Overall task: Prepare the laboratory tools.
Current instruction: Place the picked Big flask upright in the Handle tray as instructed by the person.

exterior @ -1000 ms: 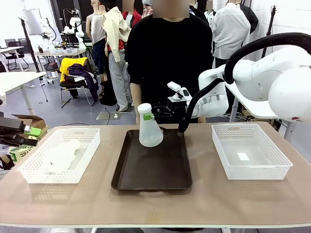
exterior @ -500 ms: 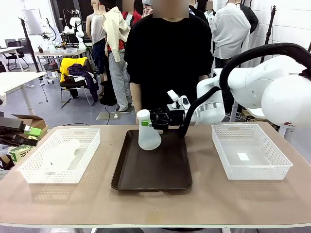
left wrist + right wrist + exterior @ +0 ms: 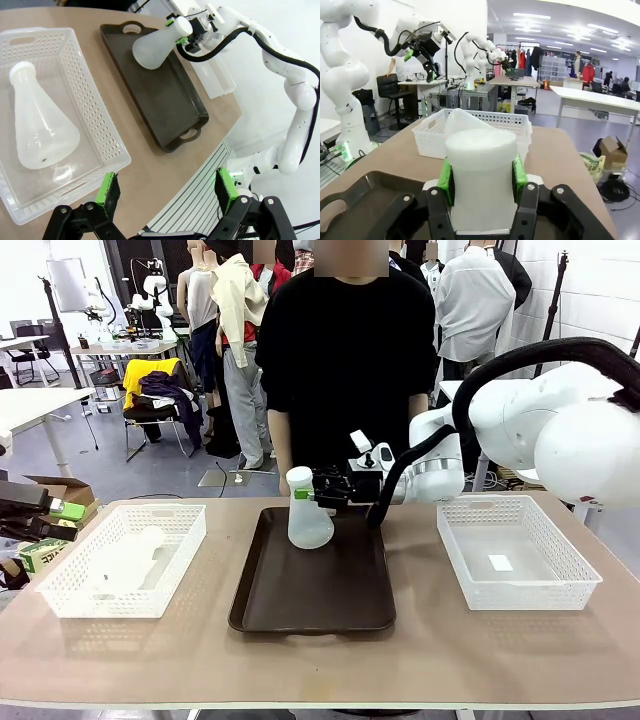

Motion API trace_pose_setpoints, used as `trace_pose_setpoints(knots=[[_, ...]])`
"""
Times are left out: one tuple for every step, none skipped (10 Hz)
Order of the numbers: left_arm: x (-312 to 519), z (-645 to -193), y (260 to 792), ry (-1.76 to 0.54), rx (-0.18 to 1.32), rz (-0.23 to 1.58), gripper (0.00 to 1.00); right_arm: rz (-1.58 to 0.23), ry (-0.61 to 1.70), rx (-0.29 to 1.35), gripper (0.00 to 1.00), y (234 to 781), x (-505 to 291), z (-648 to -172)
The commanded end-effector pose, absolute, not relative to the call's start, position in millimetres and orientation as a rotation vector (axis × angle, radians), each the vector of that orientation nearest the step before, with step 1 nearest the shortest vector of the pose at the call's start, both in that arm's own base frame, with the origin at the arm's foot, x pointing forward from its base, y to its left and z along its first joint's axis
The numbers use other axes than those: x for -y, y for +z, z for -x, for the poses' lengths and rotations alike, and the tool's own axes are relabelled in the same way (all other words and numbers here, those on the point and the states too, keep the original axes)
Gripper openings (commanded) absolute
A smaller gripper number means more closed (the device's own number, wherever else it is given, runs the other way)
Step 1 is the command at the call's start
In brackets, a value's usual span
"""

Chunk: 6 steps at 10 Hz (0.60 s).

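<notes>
One frosted white flask (image 3: 309,525) stands upright over the far end of the dark brown tray (image 3: 320,600), its base at or just above the tray floor. My right gripper (image 3: 304,494) is shut on its neck. The right wrist view shows green pads (image 3: 447,181) pressed against both sides of the flask neck (image 3: 480,165). A second flask (image 3: 40,130) lies on its side in the left white basket (image 3: 102,120), also seen as a pale flask (image 3: 130,555) from the front. My left gripper (image 3: 167,192) hangs open high over the table's near left edge, holding nothing.
An empty white mesh basket (image 3: 575,580) sits at the right of the table. A person in black (image 3: 345,360) stands close behind the far edge, right behind the tray. The near half of the tray (image 3: 172,117) is bare.
The right gripper carried the flask slightly down over the tray's far end. The left arm and the basketed flask stayed still.
</notes>
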<state>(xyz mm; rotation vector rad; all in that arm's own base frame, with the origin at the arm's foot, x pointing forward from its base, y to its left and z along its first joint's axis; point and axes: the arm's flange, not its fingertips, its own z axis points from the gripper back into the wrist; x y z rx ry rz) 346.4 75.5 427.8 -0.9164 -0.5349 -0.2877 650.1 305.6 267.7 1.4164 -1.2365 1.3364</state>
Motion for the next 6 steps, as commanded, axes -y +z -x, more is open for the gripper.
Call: trace_pose_setpoints(knots=[[-76.7, -346.6, 426.5, -0.303, 0.560, 0.934, 1.00, -1.403, 1.308, 1.262, 0.73, 268.7, -304.7, -647.4], [-76.7, -346.6, 426.5, -0.303, 0.560, 0.934, 1.00, -1.413, 1.302, 1.245, 0.92, 269.0, -304.4, -647.5], [-76.7, -346.6, 426.5, -0.303, 0.560, 0.934, 1.00, -1.414, 1.296, 1.226, 1.00, 270.3, -304.1, -647.0], [-76.7, -346.6, 426.5, -0.303, 0.560, 0.934, 1.00, -1.408, 1.285, 1.199, 1.00, 271.4, -303.6, -646.0], [-76.7, -346.6, 426.5, -0.303, 0.560, 0.934, 1.00, -1.393, 1.280, 1.174, 1.00, 273.1, -302.5, -645.1], [-76.7, -346.6, 426.5, -0.303, 0.560, 0.934, 1.00, -1.386, 1.266, 1.133, 1.00, 274.6, -301.5, -644.2]])
